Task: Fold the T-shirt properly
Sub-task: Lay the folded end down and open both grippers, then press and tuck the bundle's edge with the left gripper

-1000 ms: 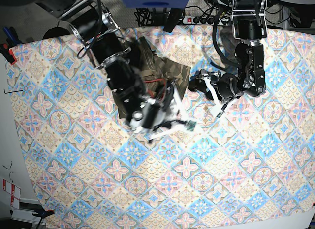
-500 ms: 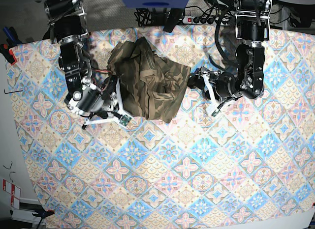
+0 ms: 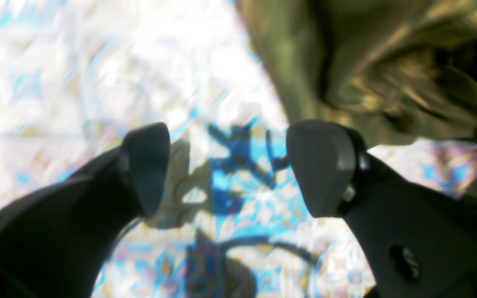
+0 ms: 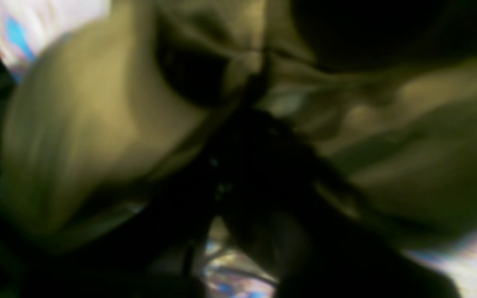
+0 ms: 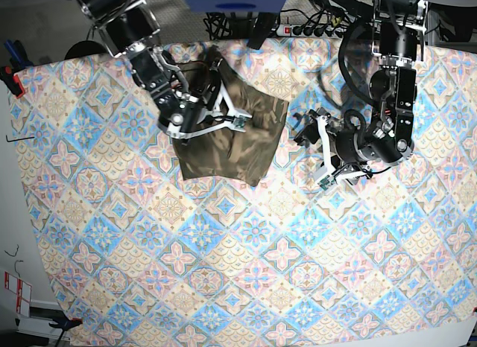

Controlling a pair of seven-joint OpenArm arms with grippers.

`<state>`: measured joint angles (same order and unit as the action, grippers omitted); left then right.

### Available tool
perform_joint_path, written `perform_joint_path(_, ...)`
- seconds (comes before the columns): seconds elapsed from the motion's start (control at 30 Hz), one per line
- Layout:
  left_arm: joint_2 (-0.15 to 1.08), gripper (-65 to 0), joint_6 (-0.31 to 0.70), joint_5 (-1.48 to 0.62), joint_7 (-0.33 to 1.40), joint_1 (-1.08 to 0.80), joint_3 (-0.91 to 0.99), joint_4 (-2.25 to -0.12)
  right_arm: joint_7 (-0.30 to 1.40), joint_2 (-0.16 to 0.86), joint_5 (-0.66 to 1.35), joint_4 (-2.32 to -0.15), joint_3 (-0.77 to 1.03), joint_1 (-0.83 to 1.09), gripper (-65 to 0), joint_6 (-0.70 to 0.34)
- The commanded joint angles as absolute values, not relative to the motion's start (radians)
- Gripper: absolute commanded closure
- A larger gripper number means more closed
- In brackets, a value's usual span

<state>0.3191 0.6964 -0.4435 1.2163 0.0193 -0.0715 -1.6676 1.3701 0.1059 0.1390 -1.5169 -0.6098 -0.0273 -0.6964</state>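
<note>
Tablecloth (image 5: 246, 272) in blue, pink and cream tiles covers the whole tabletop, and everything happens along its far edge. Toward the left of the base view, the right arm reaches down from the back corner and its tool (image 5: 237, 123) is buried in the upper part of the T-shirt (image 5: 231, 150). Its jaws look pressed together on a pinch of the camouflage cloth, though the right wrist view is too dark and blurred to show the tips clearly; it is mostly filled with olive and tan folds of the T-shirt (image 4: 97, 116) right up against the lens. The T-shirt itself lies as a crumpled, roughly folded bundle near the back middle of the tabletop, its lower edge flat on the tablecloth. Just to the right of it, apart from the cloth, the left tool (image 5: 322, 157) hangs low over the tablecloth with its jaws spread wide and nothing between them. From the left wrist view, the left tool (image 3: 228, 169) frames bare tablecloth (image 3: 242, 207), with the T-shirt (image 3: 371, 62) bunched beyond it.
</note>
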Motion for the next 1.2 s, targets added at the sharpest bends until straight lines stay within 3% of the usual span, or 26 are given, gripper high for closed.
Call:
perform_joint_path(0.0,0.323,-48.0,0.698,-0.461,1.194,0.039,-0.071,-1.702,1.336,0.088,0.159,-1.483,-0.63,-0.059,-1.9,-0.698)
perform_joint_path(0.3,0.32,-48.0,0.698,-0.46,1.19,0.035,-0.076,-1.704,1.372,-0.035,0.159,-1.442,-0.72,-0.171,-1.9,-0.698)
perform_joint_path(0.6,0.32,-48.0,0.698,-0.46,1.194,0.031,-0.124,-1.704,1.353,-0.042,0.159,-1.42,-0.71,-0.236,-1.9,-0.698)
perform_joint_path(0.83,0.317,-48.0,0.698,-0.487,1.188,0.019,-0.124,-1.71,1.349,-0.038,0.159,-1.44,-0.585,-0.236,-1.9,-0.698)
perform_joint_path(1.17,0.289,-48.0,0.698,-0.588,1.19,0.07,-0.134,-1.71,1.396,0.021,0.16,-1.682,-0.208,-0.231,-1.9,-0.698)
